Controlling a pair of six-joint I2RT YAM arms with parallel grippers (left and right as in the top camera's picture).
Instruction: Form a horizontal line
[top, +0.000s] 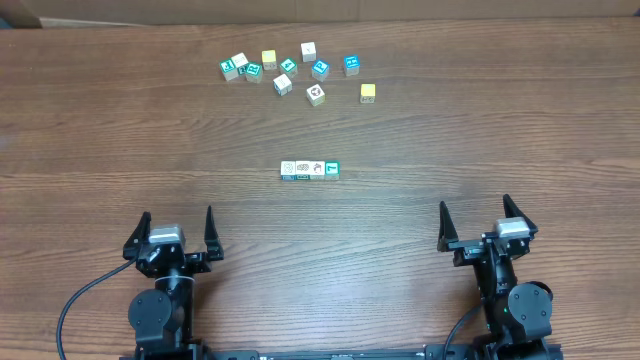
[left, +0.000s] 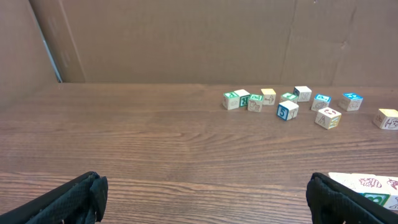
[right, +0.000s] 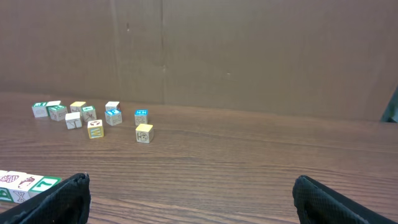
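A brown wood-grain table (top: 110, 140) carried a row of four picture cubes (top: 309, 170) touching edge to edge at its middle; farther back lay loose scattered cubes (top: 283, 84), including a yellow cube (top: 368, 92)

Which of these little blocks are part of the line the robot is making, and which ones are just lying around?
Part of the job: the horizontal line, four cubes touching in a row; the left gripper and right gripper, both open and empty.
Just lying about: the loose scattered cubes farther back, a yellow cube among them.
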